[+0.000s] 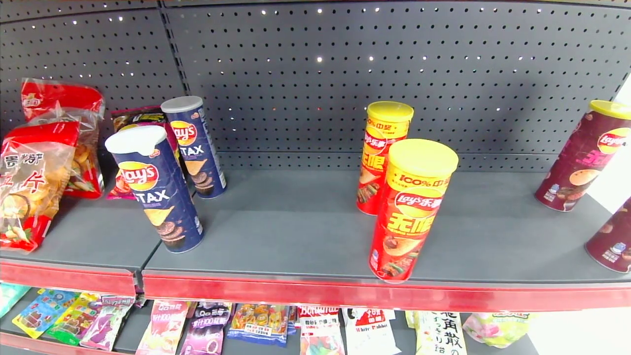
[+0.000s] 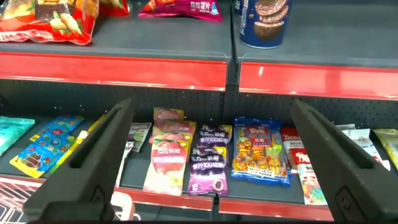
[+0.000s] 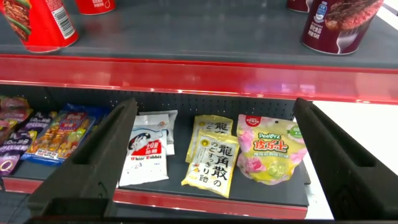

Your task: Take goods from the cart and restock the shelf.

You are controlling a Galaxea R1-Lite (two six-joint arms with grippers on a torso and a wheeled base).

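We judge the shelf (image 1: 300, 222) partly stocked. 2 blue cans (image 1: 157, 197), 2 red cans (image 1: 409, 217) and 2 maroon cans (image 1: 577, 158) stand on it with bare board between the pairs, so more goods seem due. Snack bags (image 1: 34, 187) fill its left end. Our left gripper (image 2: 211, 109) and right gripper (image 3: 214, 106) both gape wide and carry nothing. They hang before the lower tier's candy packets (image 2: 208, 165), with the cans above them, well apart.

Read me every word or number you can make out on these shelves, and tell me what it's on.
"Lay's STAX": front blue can.
"100%": front red can.
"Lay's": purple can.
"White Rabbit": white bag, lower shelf.
"Lay's 乐事", "无限": front red can.
"龍角散": yellow bag, lower shelf.
Some other text: too small or blurred.
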